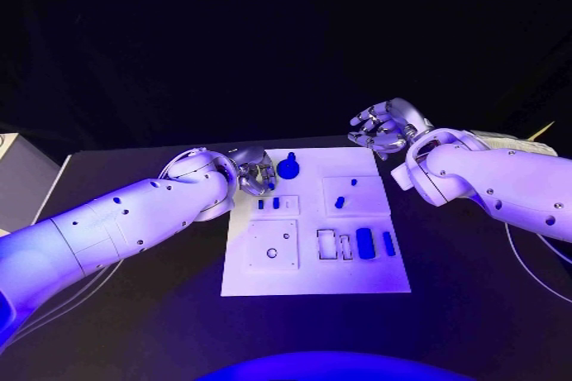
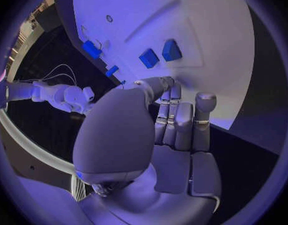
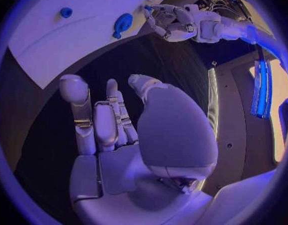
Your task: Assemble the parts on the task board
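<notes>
Nearest me in the head view, the task board [image 1: 316, 269] fills the centre; my left hand [image 1: 253, 176] sits at its ten o'clock corner, holding a small blue piece, just beside the rounded blue part [image 1: 288, 165]. My right hand [image 1: 383, 129] hovers off the one o'clock corner, fingers loosely curled and empty. From the left wrist view, fingers [image 2: 174, 120] are extended side by side over the board edge, two blue blocks [image 2: 159, 55] beyond. From the right wrist view, fingers [image 3: 96, 120] stand apart above bare table. A hasty reach could, I judge, knock that part over.

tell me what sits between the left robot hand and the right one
In the head view, the board's far end with a blue knob-shaped part lies between the left robot hand and right robot hand.
</notes>
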Motion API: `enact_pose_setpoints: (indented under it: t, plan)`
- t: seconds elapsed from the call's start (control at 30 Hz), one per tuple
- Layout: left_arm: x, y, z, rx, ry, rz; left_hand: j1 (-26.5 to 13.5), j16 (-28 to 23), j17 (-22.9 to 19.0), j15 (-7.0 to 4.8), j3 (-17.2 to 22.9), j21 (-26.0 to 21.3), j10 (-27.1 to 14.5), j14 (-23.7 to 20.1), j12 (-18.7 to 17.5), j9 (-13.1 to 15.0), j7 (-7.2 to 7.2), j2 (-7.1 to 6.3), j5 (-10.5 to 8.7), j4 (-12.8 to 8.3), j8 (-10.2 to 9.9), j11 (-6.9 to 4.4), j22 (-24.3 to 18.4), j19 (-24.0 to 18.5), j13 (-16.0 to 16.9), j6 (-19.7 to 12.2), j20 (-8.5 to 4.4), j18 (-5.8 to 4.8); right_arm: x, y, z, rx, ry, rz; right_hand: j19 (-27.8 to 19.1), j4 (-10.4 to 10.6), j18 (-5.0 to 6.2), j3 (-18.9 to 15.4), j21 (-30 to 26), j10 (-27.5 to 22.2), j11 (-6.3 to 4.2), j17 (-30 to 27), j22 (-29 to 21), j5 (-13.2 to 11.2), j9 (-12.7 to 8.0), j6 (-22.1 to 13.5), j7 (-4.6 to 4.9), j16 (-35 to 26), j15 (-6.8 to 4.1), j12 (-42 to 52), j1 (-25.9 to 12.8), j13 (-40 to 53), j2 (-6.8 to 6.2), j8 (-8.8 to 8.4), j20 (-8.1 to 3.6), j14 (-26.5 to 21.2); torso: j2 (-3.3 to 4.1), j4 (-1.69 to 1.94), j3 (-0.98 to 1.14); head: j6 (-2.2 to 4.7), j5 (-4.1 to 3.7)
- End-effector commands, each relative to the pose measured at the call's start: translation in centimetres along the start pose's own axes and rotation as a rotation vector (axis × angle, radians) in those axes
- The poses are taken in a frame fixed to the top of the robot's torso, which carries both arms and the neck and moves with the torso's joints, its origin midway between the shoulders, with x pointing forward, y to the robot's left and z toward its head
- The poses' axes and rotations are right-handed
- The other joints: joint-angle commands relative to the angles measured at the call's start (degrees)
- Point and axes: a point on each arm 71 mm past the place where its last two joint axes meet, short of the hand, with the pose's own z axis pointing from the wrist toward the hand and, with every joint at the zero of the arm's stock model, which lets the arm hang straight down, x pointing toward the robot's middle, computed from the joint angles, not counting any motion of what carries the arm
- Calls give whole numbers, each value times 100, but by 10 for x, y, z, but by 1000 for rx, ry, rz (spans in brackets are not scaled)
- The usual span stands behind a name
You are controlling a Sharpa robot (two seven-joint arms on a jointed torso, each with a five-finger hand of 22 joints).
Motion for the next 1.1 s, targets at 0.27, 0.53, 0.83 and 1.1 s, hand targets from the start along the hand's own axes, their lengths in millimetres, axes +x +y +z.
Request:
enact_pose_setpoints:
  t: [0.27, 0.53, 0.83, 1.1]
  plan:
    - [7, 0, 1, -4, 29, 17, -67, 12, -48, -31, -55, -37, -34, -60, 79, -9, -4, 2, 3, -75, -97, -7, -61, -94, 66, -56, -16, -66, 1, 1, 0, -12, 12, -9, 16, -36, 55, 18, -67, -8, -16, -12, -43, 19, -12, 25, 18, -41, 6, -85, -78, -64, -27, 32, -8, 8, -5, -4, 1, -9, -11]
    - [6, -1, 0, -2, 8, 15, -78, 28, -67, -40, -91, -40, -97, -82, 280, 1, -6, 24, 4, -131, -164, -22, -64, -103, 199, -84, -24, -65, 2, 0, 0, -10, 15, -10, 13, -42, 55, 12, -90, -35, -3, -21, -57, 17, -16, 13, 29, -52, 15, -131, -98, -102, -33, 26, -3, 2, -3, 0, -4, -3, -20]
    - [5, -1, 0, -1, -4, 12, -98, 49, -66, -56, -103, -42, -197, -83, 531, 13, -8, 35, 7, -172, -236, -41, -68, -108, 350, -122, -38, -65, 2, -1, 0, -7, 15, -11, 5, -54, 57, 4, -131, -85, 17, -35, -83, 17, -22, -1, 44, -68, 31, -195, -118, -155, -35, 19, 7, -10, -3, 2, -9, 2, -17]
    - [5, 1, -1, -14, 1, 14, -129, 84, -66, -70, -56, -29, -346, -74, 858, -13, 10, 25, 12, -203, -435, -59, -43, -87, 528, -350, -50, -71, 2, -2, -1, -5, 26, -18, 82, -102, 35, 0, -12, -240, 69, 124, 19, 10, -36, -30, 82, 69, 67, -409, -146, -347, -30, 7, 34, 60, -5, -2, -7, 12, -8]
